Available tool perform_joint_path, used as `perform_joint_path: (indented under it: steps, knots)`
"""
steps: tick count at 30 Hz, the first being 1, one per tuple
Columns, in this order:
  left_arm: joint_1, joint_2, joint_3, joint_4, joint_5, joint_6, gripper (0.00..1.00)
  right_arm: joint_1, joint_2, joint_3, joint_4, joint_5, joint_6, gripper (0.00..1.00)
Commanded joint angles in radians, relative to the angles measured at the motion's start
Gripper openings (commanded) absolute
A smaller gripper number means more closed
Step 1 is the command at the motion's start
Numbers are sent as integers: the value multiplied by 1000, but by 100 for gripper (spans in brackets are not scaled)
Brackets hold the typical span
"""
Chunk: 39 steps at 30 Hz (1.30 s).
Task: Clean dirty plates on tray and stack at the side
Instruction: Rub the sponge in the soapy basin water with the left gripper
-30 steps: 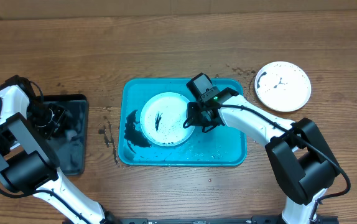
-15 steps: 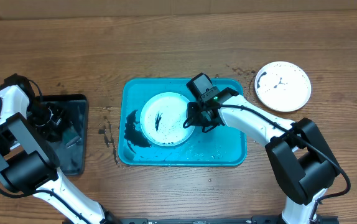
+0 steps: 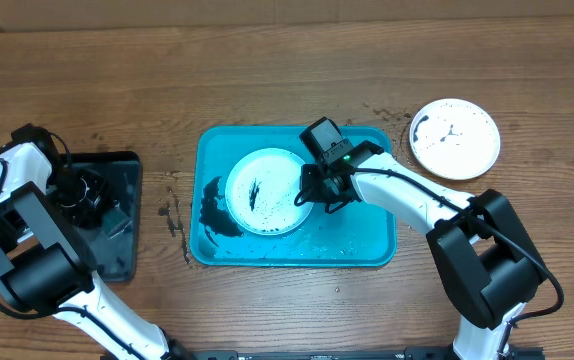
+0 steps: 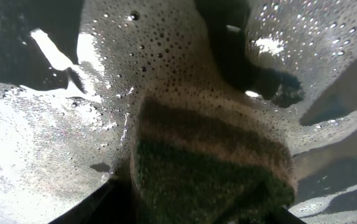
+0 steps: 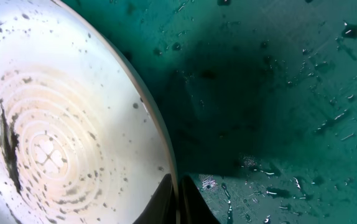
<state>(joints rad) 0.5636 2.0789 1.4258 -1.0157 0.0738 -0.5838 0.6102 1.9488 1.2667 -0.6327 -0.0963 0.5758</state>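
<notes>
Right wrist view had the right gripper (image 5: 178, 200) pinched tight on the rim of a white plate (image 5: 60, 124), its jaws all but together on the lip. From overhead, that grip sat at the plate's 3 o'clock edge. The plate, streaked and specked with black, lay in the turquoise tray (image 3: 362, 235), a little toward the tray's 9 o'clock side. Wet droplets showed on the tray floor beside it. The right arm (image 3: 407, 200) ran from its base near the table's 5 o'clock corner up toward 10 o'clock, crossing the tray's right half.

The left gripper (image 3: 85, 190) hung low over the black tray (image 3: 117, 260) with its jaws either side of a sponge (image 4: 209, 162). I could not tell whether they were squeezing it or only standing around it. The left arm (image 3: 27, 270) rose from 7 o'clock and doubled back over itself to get there. That black tray was wet and beaded, and it sat at 9 o'clock from the turquoise one, apart from it.

A second white plate (image 3: 454, 138), also smeared black, rested on the wooden table (image 3: 267, 60) off the turquoise tray's 2 o'clock corner. Dark specks dotted the wood between the two trays.
</notes>
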Motion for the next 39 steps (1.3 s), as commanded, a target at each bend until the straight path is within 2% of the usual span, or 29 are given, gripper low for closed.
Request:
perform_joint_path:
  steps: [1, 2, 3, 4, 8, 13, 18, 26, 32, 39]
  knots:
    - [5, 27, -61, 27, -9, 41, 32, -1, -2, -4, -1, 18, 1, 4]
    - [6, 27, -58, 25, -26, 42, 17, -1, -2, -4, 0, 18, 1, 4]
    - [6, 27, -53, 21, -38, 42, 7, -1, -2, -4, 0, 18, 1, 4]
    - [6, 27, -48, 15, -49, 42, 4, -1, -2, -4, 0, 18, 1, 4]
    - [6, 26, 8, -57, -55, 42, 4, -1, -2, -4, 0, 18, 1, 4]
    - [6, -5, 169, -203, -32, 42, 4, -1, -2, -4, 0, 18, 1, 4]
    - [13, -47, 312, -304, 223, 74, 4, -1, -2, -4, -1, 18, 1, 4]
    - [75, -47, 313, -321, 406, 75, 4, -1, -2, -4, 0, 18, 1, 4]
    - [214, -47, 312, -373, 671, 94, 5, -1, -2, -4, 0, 18, 1, 4]
    - [309, -47, 312, -433, 861, 162, 4, -1, -2, -4, 0, 18, 1, 4]
